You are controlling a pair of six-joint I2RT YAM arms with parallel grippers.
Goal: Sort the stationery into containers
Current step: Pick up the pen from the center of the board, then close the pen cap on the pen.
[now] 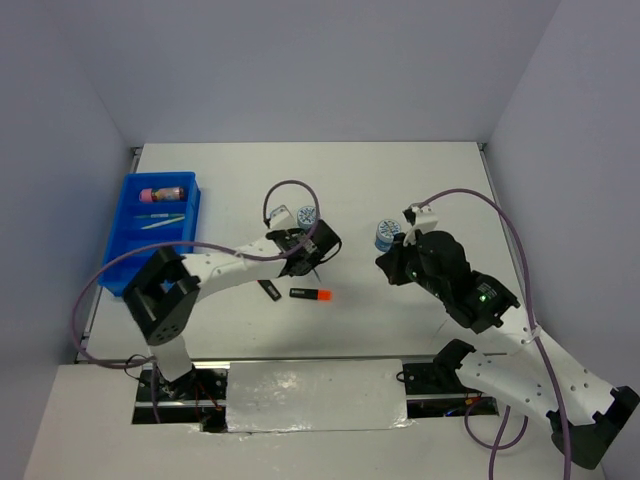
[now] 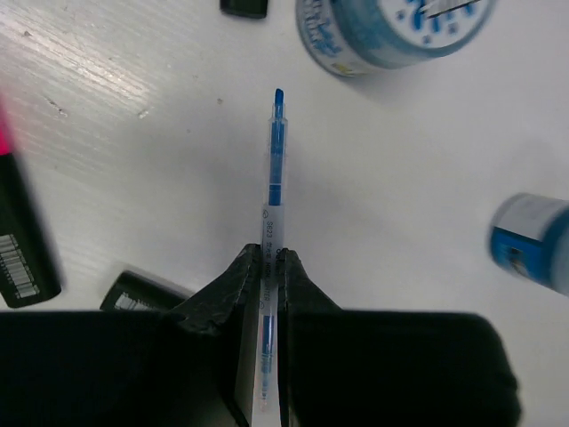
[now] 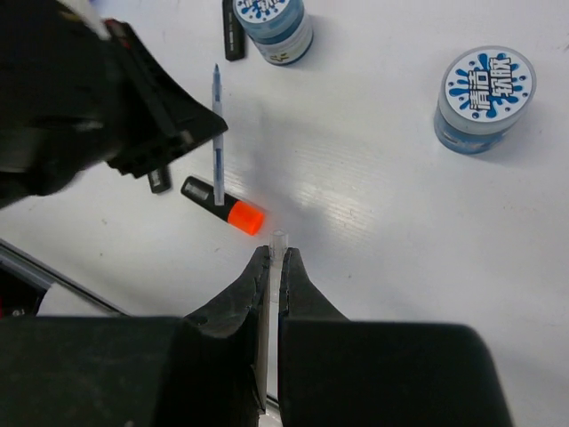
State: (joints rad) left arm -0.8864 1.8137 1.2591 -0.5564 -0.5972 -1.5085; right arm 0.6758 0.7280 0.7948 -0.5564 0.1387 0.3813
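My left gripper [image 2: 269, 256] is shut on a thin blue pen [image 2: 275, 169] that points away from it, just above the table. My right gripper [image 3: 274, 253] is shut on a thin clear piece [image 3: 279, 240], like a pen cap, a short way from the pen's tip [image 3: 216, 133]. Between them lies a black highlighter with an orange cap [image 3: 222, 205]. Two blue-white jars stand beyond the grippers. The blue tray [image 1: 128, 240] at the far left holds a pink tube [image 1: 163, 192] and thin pens [image 1: 160, 218].
A pink-capped black highlighter [image 2: 20, 249] and a short black piece [image 2: 142, 292] lie left of my left gripper [image 1: 310, 255]. Another black piece [image 3: 233, 31] lies by the nearer jar. My right gripper [image 1: 392, 265] hangs right of centre. White walls close in the table.
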